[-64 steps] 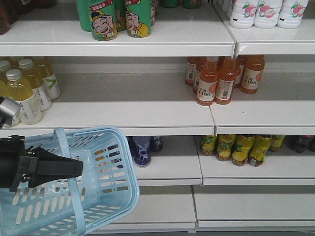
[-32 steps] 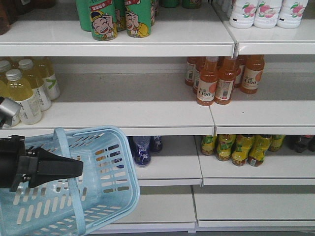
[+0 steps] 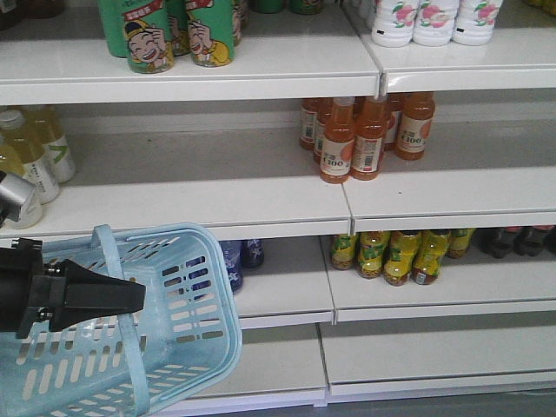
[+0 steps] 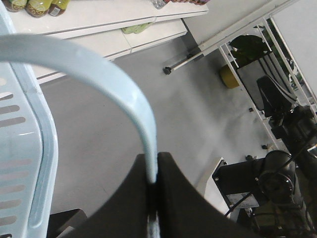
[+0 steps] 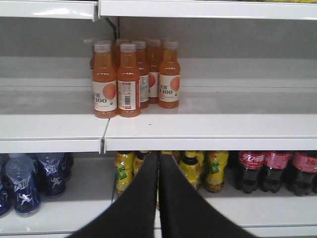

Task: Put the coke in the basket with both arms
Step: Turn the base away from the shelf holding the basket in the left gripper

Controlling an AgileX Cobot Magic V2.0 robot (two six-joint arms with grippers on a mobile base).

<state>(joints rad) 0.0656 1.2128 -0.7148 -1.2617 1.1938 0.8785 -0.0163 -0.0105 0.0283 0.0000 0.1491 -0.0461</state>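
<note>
Blue basket (image 3: pixel 187 343) hangs by its handle, pinched in our left end effector (image 4: pixel 153 159). Our right end effector (image 5: pixel 158 158), closed and empty, must next reach the coke (image 5: pixel 252 171).

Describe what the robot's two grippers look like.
Both are matte black and unmarked. The left gripper has a blocky body tapering to a pointed wedge. The right gripper shows two smooth fingers, broad at the base, narrowing to tips.
</note>
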